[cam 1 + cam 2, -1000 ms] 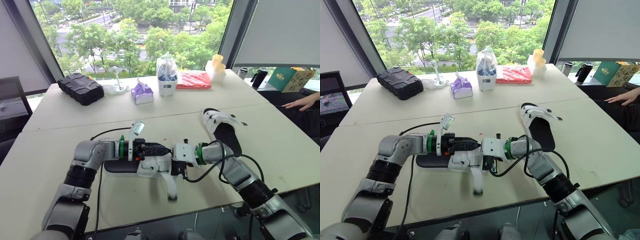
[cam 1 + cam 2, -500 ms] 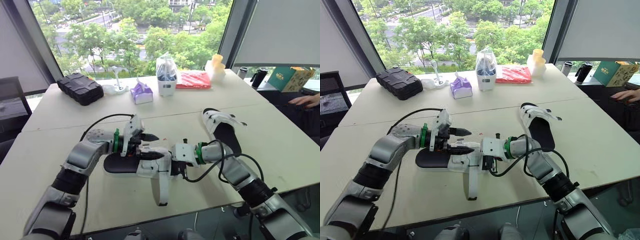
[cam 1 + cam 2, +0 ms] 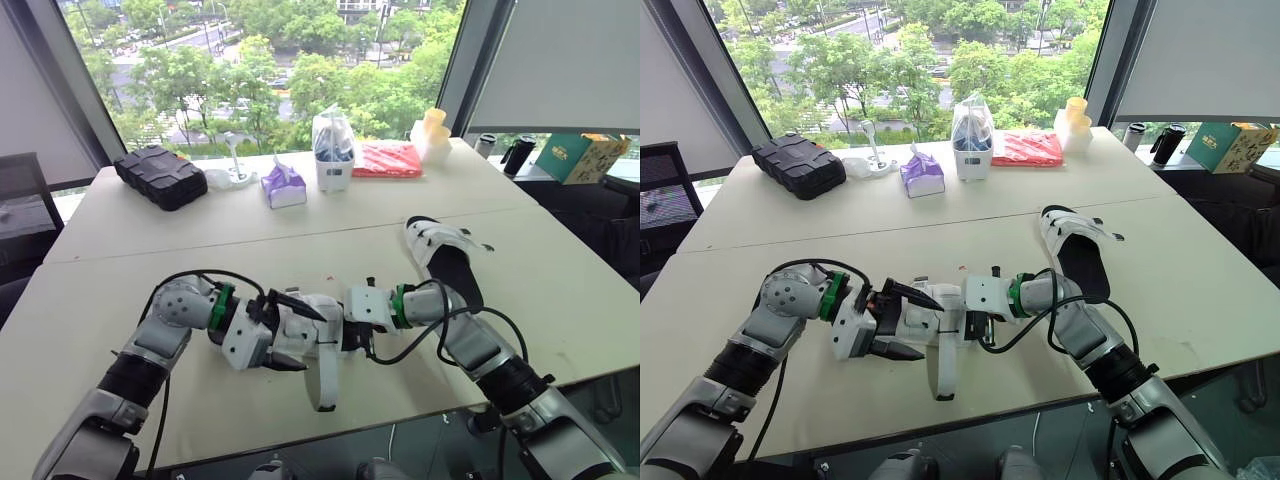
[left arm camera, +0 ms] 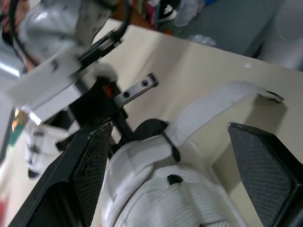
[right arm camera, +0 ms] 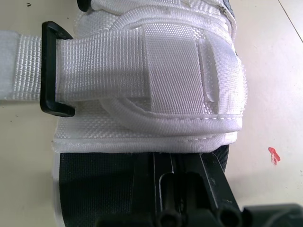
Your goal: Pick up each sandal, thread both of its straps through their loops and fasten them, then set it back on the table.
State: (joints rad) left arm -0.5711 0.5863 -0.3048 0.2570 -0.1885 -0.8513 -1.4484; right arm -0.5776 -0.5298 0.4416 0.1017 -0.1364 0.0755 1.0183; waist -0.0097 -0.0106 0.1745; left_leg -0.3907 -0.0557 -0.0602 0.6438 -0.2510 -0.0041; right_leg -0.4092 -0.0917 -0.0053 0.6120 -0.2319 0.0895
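A sandal (image 3: 300, 335) with a black sole and white upper lies near the table's front edge, held by my right gripper only. My right gripper (image 3: 346, 334) is shut on its sole edge, and the right wrist view shows the white upper (image 5: 142, 71) with one strap fed through a black loop (image 5: 56, 71). My left gripper (image 3: 312, 342) is open, its fingers (image 4: 90, 175) spread wide on either side of the upper. A long loose strap (image 3: 326, 375) trails toward the front edge. The second sandal (image 3: 447, 257) lies to the right.
A black case (image 3: 162, 177), purple tissue pack (image 3: 285, 187), bagged bottle (image 3: 334, 152), red packet (image 3: 388, 160) and yellow cups (image 3: 432, 135) line the far table. A green box (image 3: 585, 155) stands at the far right. A black cable (image 3: 200, 285) loops over the left arm.
My left gripper drew back to the left over the sandal and turned with its fingers open around the white upper. The loose strap straightened toward the front edge. The right arm stayed put.
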